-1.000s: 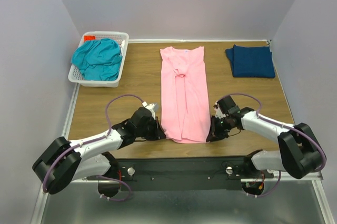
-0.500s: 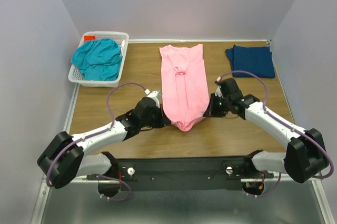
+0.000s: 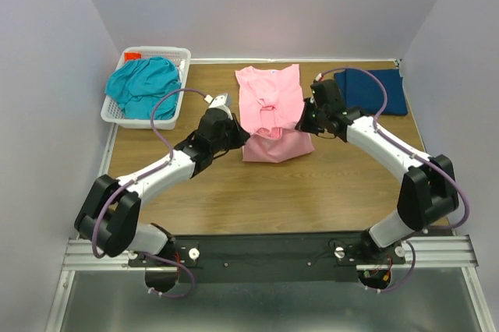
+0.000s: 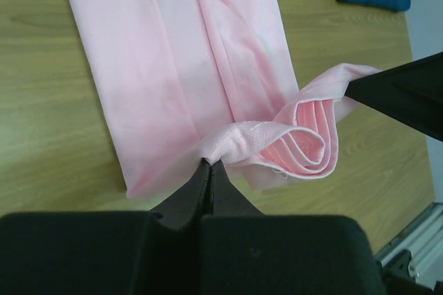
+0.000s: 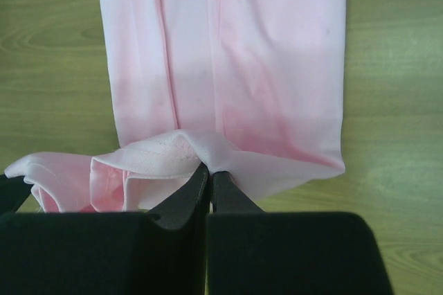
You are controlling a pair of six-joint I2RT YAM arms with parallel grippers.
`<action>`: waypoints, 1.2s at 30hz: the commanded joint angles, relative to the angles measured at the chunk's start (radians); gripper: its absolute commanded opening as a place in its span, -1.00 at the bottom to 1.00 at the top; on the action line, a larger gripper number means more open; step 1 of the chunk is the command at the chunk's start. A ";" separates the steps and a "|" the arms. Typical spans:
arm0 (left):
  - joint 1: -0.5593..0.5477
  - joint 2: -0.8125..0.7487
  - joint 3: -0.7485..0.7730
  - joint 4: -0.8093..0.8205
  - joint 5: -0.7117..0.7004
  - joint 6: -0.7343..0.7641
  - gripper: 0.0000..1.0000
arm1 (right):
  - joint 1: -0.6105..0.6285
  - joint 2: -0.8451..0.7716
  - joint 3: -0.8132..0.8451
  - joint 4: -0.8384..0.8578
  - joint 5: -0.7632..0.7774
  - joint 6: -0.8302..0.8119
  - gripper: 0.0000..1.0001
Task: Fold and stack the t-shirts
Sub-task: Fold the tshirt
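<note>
Two tightly closed grippers hold the hem of the light pink t-shirt (image 3: 269, 98), the left gripper (image 4: 210, 165) at one corner and the right gripper (image 5: 208, 170) at the other, lifted over the shirt's middle on the table (image 3: 327, 184). Farther back, the navy t-shirt (image 3: 386, 90) lies folded at the right. The teal t-shirt (image 3: 144, 86) sits in the white basket (image 3: 160, 50) at the left.

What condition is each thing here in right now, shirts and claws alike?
pink t-shirt: near hem pinched and lifted, mid-fold.
navy t-shirt: folded, lying flat.
teal t-shirt: crumpled in the basket.
left gripper: shut on the pink t-shirt's hem.
right gripper: shut on the pink t-shirt's hem.
</note>
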 commanded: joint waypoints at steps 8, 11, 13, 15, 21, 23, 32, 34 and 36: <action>0.115 0.230 0.227 0.013 0.095 0.149 -1.00 | -0.057 0.168 0.196 0.034 0.083 -0.026 -0.85; 0.140 0.280 0.279 0.004 0.121 0.180 -1.00 | -0.077 0.194 0.230 0.037 0.075 -0.032 -0.85; 0.148 0.303 0.305 -0.011 0.117 0.192 -1.00 | -0.086 0.228 0.254 0.042 0.049 -0.036 -0.86; 0.151 0.336 0.334 -0.019 0.117 0.197 -1.00 | -0.094 0.264 0.273 0.045 0.027 -0.039 -0.86; 0.166 0.430 0.409 -0.082 0.103 0.215 -1.00 | -0.114 0.349 0.334 0.046 0.012 -0.058 -0.85; 0.178 0.451 0.415 -0.082 0.101 0.210 -1.00 | -0.117 0.369 0.346 0.048 -0.014 -0.064 -0.84; 0.211 0.563 0.495 -0.088 0.158 0.219 -1.00 | -0.141 0.464 0.399 0.051 -0.014 -0.050 -0.83; 0.214 0.582 0.506 -0.088 0.163 0.220 -1.00 | -0.144 0.479 0.409 0.052 -0.017 -0.046 -0.83; 0.217 0.593 0.514 -0.089 0.170 0.230 -1.00 | -0.150 0.498 0.417 0.052 -0.016 -0.043 -0.82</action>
